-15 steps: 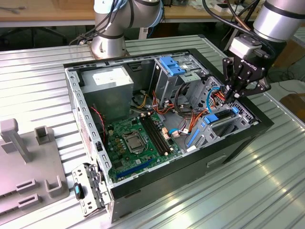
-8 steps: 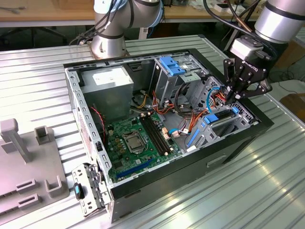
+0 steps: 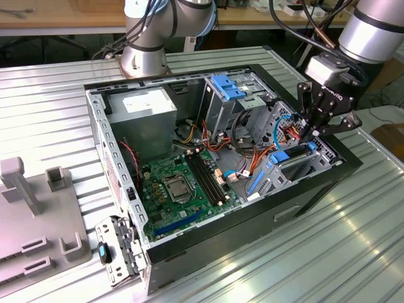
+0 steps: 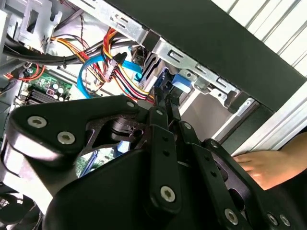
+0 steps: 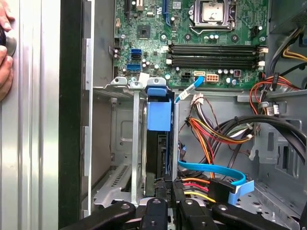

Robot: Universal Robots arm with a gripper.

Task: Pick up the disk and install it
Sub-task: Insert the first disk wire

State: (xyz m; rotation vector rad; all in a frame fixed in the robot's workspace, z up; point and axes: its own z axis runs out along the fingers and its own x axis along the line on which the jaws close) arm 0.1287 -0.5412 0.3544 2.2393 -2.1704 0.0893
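Observation:
The disk (image 5: 159, 115) stands on edge in the metal drive bay (image 5: 122, 139) at the front corner of the open computer case (image 3: 208, 227). Its bright blue carrier (image 4: 180, 85) faces the motherboard. In the exterior view the blue rail (image 3: 287, 155) shows just below my gripper (image 3: 314, 134), at that view's right. My gripper (image 5: 168, 184) sits at the disk's cable end, its fingers drawn together (image 4: 165, 98) on the thin edge. The disk's dark body is largely hidden inside the bay.
Orange, red and blue cables (image 5: 216, 139) crowd the space beside the bay. The motherboard (image 3: 183, 186), a grey power supply (image 3: 142, 117) and a cage with light-blue latches (image 3: 230, 88) fill the case. A person's hand (image 5: 5, 48) rests on the ribbed table (image 3: 353, 240) outside the case. Grey fixtures (image 3: 31, 214) stand at the exterior view's left.

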